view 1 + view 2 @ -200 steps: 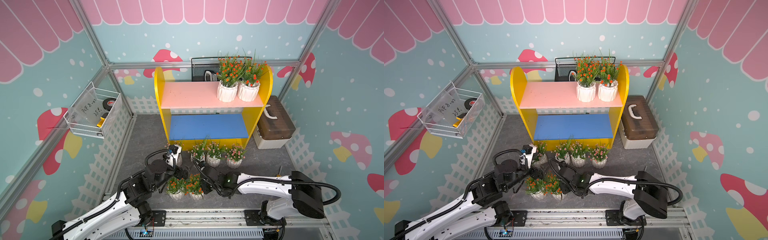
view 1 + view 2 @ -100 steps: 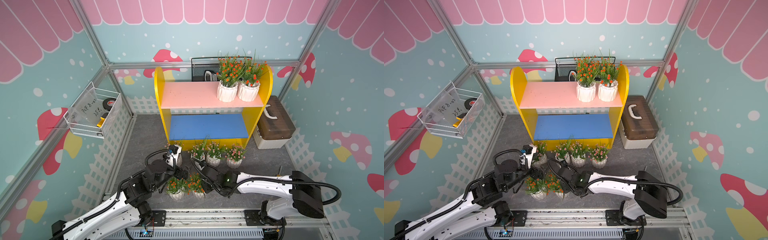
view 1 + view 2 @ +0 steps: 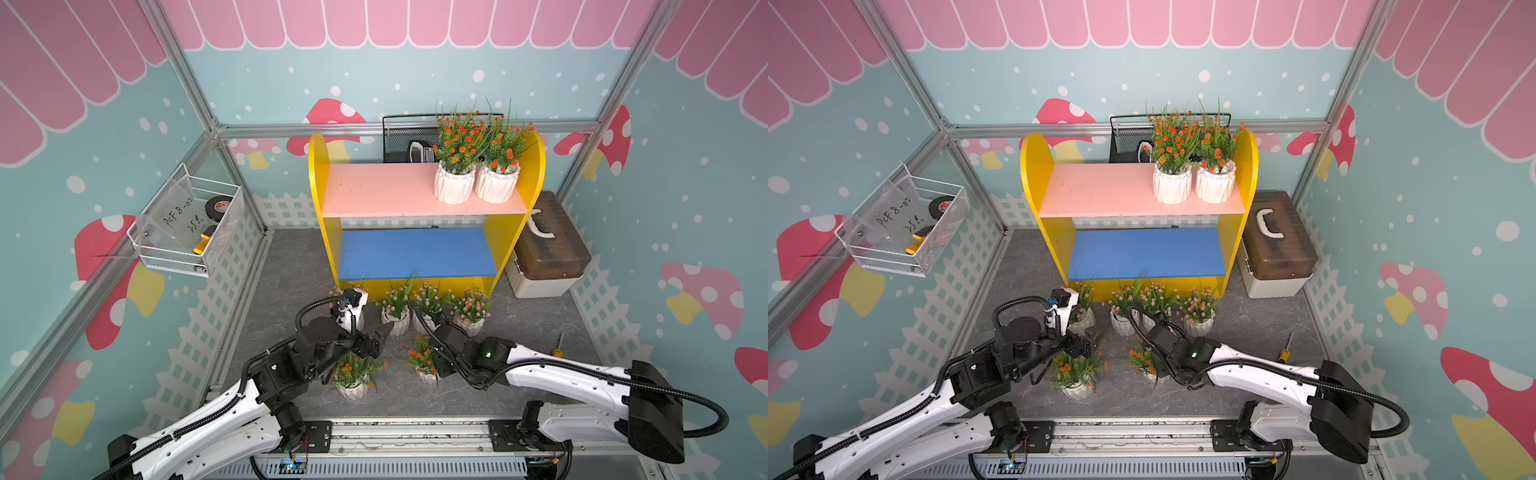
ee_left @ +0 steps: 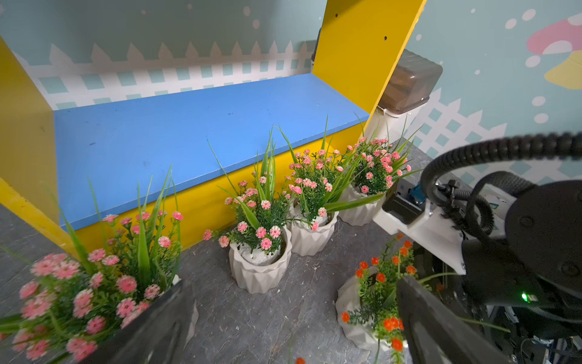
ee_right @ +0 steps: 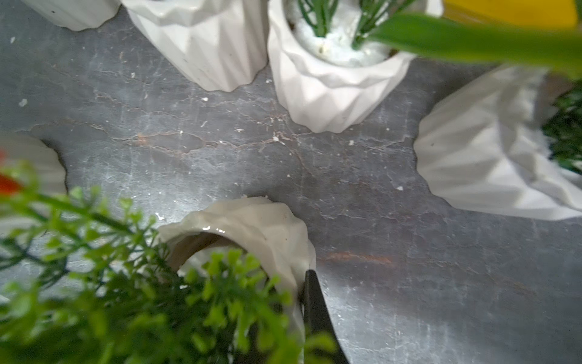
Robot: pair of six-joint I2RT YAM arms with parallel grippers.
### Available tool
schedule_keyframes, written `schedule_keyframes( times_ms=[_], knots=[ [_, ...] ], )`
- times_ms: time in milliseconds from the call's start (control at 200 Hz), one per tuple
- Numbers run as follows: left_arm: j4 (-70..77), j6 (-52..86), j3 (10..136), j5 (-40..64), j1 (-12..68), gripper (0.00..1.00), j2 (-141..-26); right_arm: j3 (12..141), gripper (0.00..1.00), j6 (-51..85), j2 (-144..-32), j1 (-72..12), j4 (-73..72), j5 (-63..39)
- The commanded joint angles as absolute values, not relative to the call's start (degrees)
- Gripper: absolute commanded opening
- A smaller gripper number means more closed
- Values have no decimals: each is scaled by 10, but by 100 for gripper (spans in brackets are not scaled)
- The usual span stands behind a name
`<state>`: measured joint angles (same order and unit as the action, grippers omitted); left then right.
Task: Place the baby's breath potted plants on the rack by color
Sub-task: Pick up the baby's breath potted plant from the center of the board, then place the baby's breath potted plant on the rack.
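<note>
The rack (image 3: 374,191) carries two orange-flowered baby's breath potted plants (image 3: 455,187) at the right end of its pink board; its blue board (image 3: 415,253) is bare. Several pink-flowered plants (image 4: 261,268) stand in a row on the floor before it. Two orange ones stand nearer me. My right gripper (image 5: 296,315) is shut on the rim of one orange plant (image 3: 424,365), which leans; one black finger (image 5: 315,309) presses its outer wall, the other is hidden in foliage. My left gripper (image 4: 293,331) hangs open over bare floor, above the second orange plant (image 3: 353,378).
A brown-lidded box (image 3: 548,245) sits right of the rack. Behind the rack is a black mesh basket (image 3: 407,137), and a white wire basket (image 3: 187,232) hangs on the left wall. A screwdriver (image 3: 559,345) lies on the floor at right.
My right gripper has shut on the orange plant's rim and pulled it right, away from the other orange plant. The left arm has barely moved.
</note>
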<state>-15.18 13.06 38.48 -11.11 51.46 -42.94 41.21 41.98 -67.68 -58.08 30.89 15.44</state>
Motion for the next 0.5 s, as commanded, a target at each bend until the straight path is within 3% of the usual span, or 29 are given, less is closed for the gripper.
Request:
schedule_keyframes(
  times_ms=[0, 495],
  knots=[
    [-131, 127, 385, -90, 517, 98, -439, 400, 5, 413, -633, -558, 298, 142],
    [-71, 90, 359, -13, 523, 99, -482, 466, 3, 331, -573, -459, 371, 31]
  ],
)
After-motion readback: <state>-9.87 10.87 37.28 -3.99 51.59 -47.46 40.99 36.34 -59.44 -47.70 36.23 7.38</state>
